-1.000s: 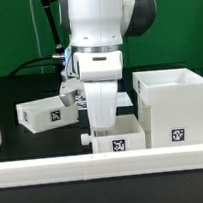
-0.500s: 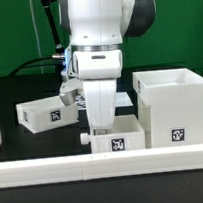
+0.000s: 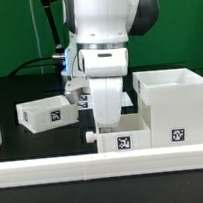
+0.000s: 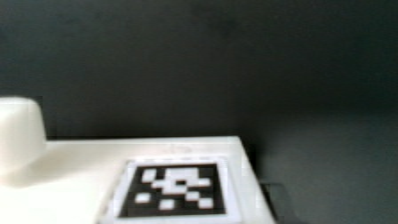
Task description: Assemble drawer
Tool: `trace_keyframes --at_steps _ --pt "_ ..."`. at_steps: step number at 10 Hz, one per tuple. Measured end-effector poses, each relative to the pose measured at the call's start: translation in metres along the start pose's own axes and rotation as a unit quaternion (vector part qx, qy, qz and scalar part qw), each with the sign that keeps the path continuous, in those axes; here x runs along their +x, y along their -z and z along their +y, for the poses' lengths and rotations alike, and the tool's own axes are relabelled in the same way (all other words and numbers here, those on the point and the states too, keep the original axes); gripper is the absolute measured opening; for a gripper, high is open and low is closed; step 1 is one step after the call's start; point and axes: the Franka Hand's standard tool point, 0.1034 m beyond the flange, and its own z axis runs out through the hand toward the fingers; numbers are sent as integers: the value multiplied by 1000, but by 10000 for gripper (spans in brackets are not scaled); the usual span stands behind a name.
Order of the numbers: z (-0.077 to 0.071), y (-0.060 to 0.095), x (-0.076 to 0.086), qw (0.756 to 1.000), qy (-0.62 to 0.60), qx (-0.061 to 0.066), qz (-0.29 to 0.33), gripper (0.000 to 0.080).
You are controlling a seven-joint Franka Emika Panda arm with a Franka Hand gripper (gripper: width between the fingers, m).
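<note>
Above the front tray, the arm points straight down

Blurred white tray bearing black-and-white tag; dark table beyond.

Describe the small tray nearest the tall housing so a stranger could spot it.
Find the tall white housing on the exterior view's right. Right beside it, under the arm, sits a shallow white tray. Unlike the other tray, standing apart, it lies along the front rail.
</note>
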Motion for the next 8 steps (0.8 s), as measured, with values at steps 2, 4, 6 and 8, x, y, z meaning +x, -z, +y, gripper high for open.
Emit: trace_keyframes --at_steps 2,4,6,8 --pt "0 0 -1 1000 -1 0 0 42" --pt "-2 -1 2 1000 6 1 -1 42" --pt "-2 -1 2 1000 3 3 -4 42" --pt "-2 -1 0 1000 1 3 -4 42"
